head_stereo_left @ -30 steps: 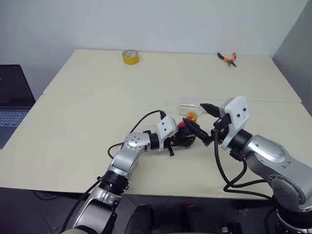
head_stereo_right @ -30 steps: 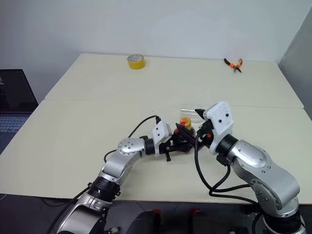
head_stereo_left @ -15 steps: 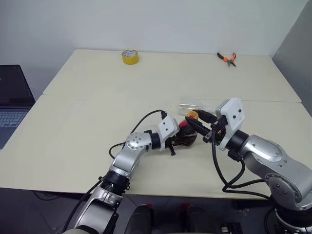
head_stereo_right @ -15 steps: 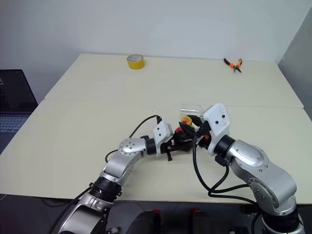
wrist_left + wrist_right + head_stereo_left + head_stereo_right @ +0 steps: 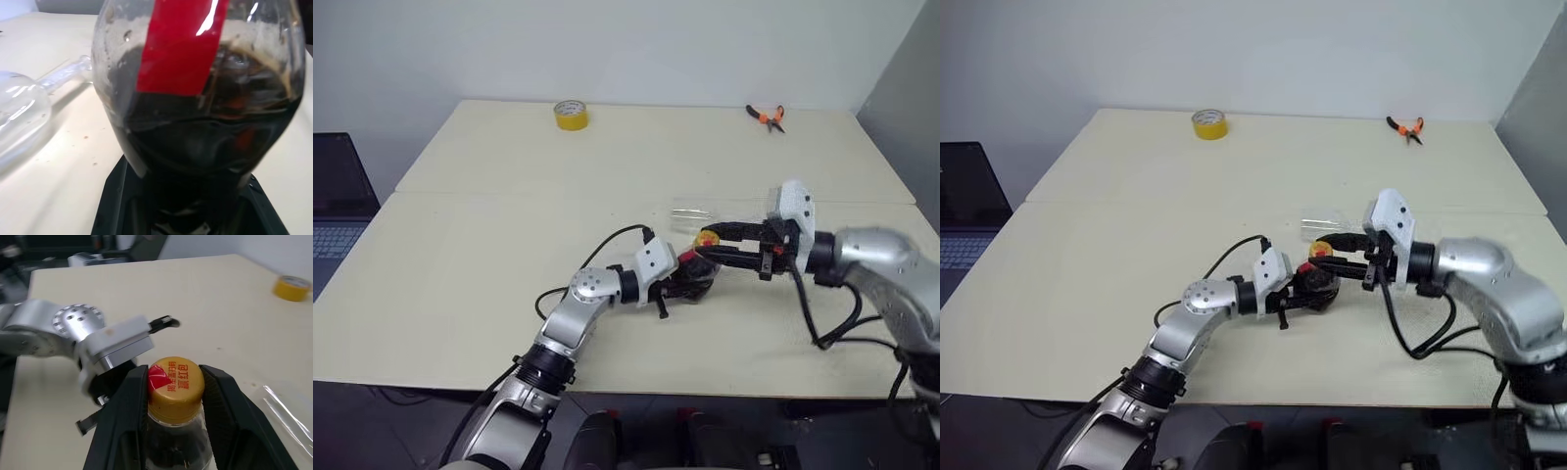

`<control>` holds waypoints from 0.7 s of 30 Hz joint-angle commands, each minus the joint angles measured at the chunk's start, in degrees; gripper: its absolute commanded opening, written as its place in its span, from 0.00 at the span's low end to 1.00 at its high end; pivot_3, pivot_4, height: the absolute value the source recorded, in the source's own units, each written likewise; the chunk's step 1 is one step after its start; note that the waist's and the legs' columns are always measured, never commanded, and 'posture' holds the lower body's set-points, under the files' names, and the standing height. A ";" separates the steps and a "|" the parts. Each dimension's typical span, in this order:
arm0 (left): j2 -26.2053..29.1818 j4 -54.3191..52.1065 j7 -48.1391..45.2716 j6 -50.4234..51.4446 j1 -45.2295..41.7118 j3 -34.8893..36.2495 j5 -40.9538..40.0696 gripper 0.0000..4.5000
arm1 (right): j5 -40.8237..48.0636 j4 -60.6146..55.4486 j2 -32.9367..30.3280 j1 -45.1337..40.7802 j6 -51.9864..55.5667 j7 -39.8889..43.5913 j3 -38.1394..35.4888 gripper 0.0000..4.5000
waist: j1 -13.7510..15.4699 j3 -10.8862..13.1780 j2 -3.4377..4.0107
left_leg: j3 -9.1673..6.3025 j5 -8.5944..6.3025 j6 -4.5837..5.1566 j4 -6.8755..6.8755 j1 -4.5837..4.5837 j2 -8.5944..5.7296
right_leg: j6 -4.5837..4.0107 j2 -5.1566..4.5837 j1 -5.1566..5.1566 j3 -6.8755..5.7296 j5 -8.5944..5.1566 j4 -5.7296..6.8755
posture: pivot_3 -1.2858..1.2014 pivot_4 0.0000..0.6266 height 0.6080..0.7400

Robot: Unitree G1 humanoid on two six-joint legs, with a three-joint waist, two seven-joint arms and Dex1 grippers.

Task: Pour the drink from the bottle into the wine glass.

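Both grippers (image 5: 175,382) level (facing), clamping bottle (image 5: 693,276)

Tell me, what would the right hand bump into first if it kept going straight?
The right hand already pinches the bottle's yellow cap. Going on, it would probably hit the left hand.

My head cameras are looking down toward twelve o'clock across the surface (image 5: 460,255); both wrist cameras are sitting close, sharing the bottle (image 5: 176,396).
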 commanded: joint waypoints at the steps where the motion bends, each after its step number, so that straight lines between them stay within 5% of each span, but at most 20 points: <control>1: 0.66 -4.26 -0.78 -0.53 -0.17 1.86 -2.14 0.21 | -3.72 8.58 -2.40 -3.77 -2.96 7.45 1.07 0.28 | -0.03 0.00 0.00 | 0.00 0.00 0.00 0.00 0.01 0.03 | 0.00 0.01 0.00 -0.01 0.00 0.00 | 0.52 0.24 1.00; 5: 0.63 -4.78 -0.44 -0.05 0.15 1.95 -2.11 0.21 | -2.05 8.98 -2.08 -4.86 -1.44 8.75 0.29 0.28 | 0.16 0.00 0.00 | -0.02 0.00 0.00 0.02 -0.04 0.03 | -0.01 -0.02 0.00 -0.03 0.00 0.00 | 0.52 0.24 1.00; 14: -0.24 -3.55 0.01 -0.28 -0.62 2.00 -2.00 0.20 | 5.55 -9.17 -0.13 5.26 6.64 -3.53 -10.83 0.99 | 0.32 0.01 0.00 | -0.05 0.00 -0.01 0.07 -0.11 -0.02 | 0.00 -0.10 -0.02 -0.05 0.01 0.01 | 0.52 0.24 1.00; 18: -0.48 -2.12 0.02 -0.98 -1.17 2.25 -1.91 0.20 | 6.58 -23.32 4.71 11.42 9.86 -19.25 -16.91 1.00 | 0.41 0.01 -0.01 | -0.13 0.01 -0.02 0.07 -0.16 0.00 | 0.00 -0.10 -0.02 -0.13 0.00 0.01 | 0.52 0.24 1.00; 21: -0.74 -1.66 0.11 -1.33 -1.20 2.08 -1.70 0.20 | 1.56 -27.70 10.21 10.73 10.97 -29.68 -11.79 1.00 | 0.02 -0.01 0.02 | -0.05 0.01 -0.02 0.07 -0.05 -0.01 | 0.02 -0.08 0.01 -0.04 0.01 0.08 | 0.52 0.24 1.00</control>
